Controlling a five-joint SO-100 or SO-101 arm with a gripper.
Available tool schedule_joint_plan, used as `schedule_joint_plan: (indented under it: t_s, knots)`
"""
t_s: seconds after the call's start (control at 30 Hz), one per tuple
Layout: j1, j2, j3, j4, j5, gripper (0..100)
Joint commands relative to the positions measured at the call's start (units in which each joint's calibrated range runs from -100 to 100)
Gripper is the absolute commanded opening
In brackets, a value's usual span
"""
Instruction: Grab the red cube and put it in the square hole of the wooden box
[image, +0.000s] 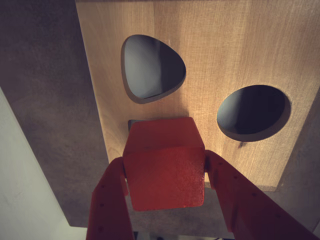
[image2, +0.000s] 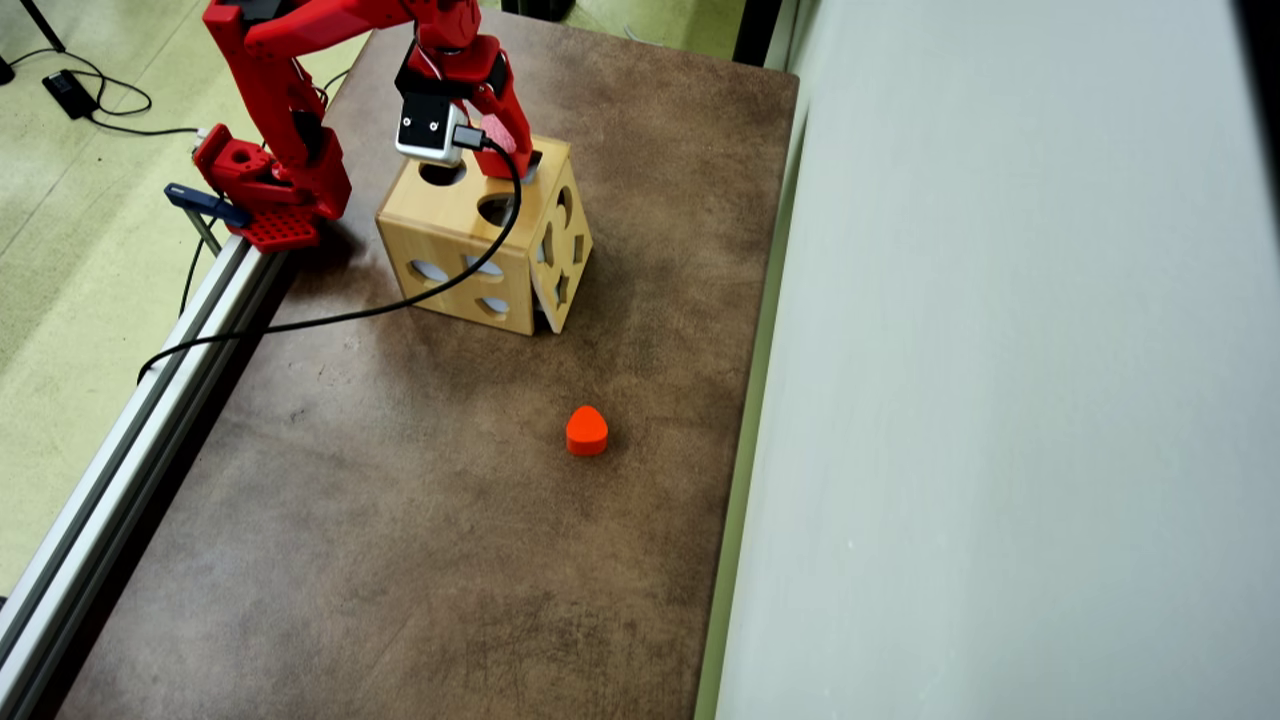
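In the wrist view the red cube (image: 165, 170) is seen clamped between the two red fingers (image: 107, 200) of the gripper (image: 165, 175), the jaws being closed against its left and right faces with no gap visible on either side. The cube is held over the top face of the wooden box (image: 225, 45), near that face's lower edge in this view. Just behind the cube's upper left corner a small dark corner of the square hole (image: 132, 123) is visible; the rest of that cutout is hidden by the cube, so how closely the two are lined up cannot be told. Whether the cube touches the wood cannot be told either. Two other openings are shown on the same face: a rounded teardrop-like cutout (image: 152, 67) above the cube and a round cutout (image: 252, 111) to the right. In the overhead view the gripper (image2: 515, 155) is placed at the far right corner of the top of the wooden box (image2: 455, 245), which stands on the brown table (image2: 400, 500) beside the arm's base (image2: 265, 185). A black cable (image2: 330, 318) is draped from the wrist camera across the box and onto the table. An orange-red heart-like block (image2: 587, 431) lies alone on the table, well apart from the box.
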Motion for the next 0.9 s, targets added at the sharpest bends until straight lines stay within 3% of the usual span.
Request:
schedule_joint_plan:
  t_s: [0.0, 0.87]
  knots:
    - [-0.3, -0.2, -0.2, -0.2, -0.2, 3]
    - [-2.1, 1.3, -6.5, 0.0, -0.2, 3]
